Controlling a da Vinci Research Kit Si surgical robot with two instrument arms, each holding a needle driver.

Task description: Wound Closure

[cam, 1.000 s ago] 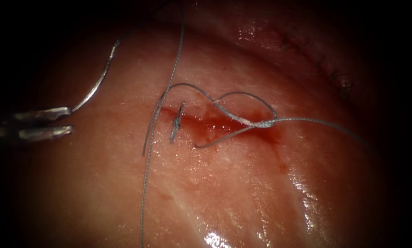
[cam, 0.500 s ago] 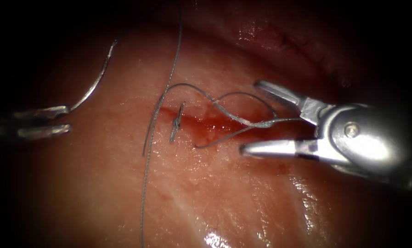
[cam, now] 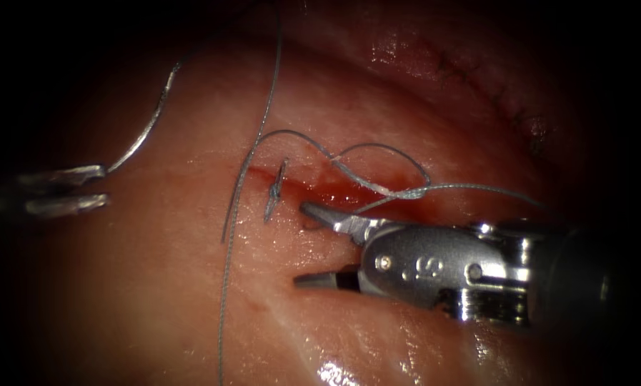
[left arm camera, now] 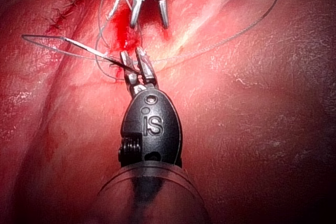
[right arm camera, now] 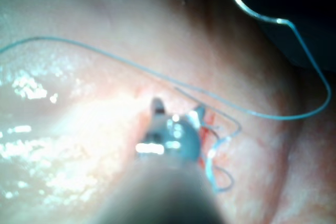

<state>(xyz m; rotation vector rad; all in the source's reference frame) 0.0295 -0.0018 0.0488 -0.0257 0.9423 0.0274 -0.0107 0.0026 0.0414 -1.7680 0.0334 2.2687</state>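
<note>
On glistening tissue [cam: 191, 300], left claw [cam: 102, 187] grips the needle [cam: 148, 125]; right claw [cam: 307, 243] gapes empty.

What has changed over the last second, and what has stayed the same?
The right arm's hand came in from the right, then moved left and lower, open, beside the cut; it holds nothing. Unchanged: the left arm's hand holds the needle near one end, out of the tissue, left of the cut; the thread loops lie as before.
</note>
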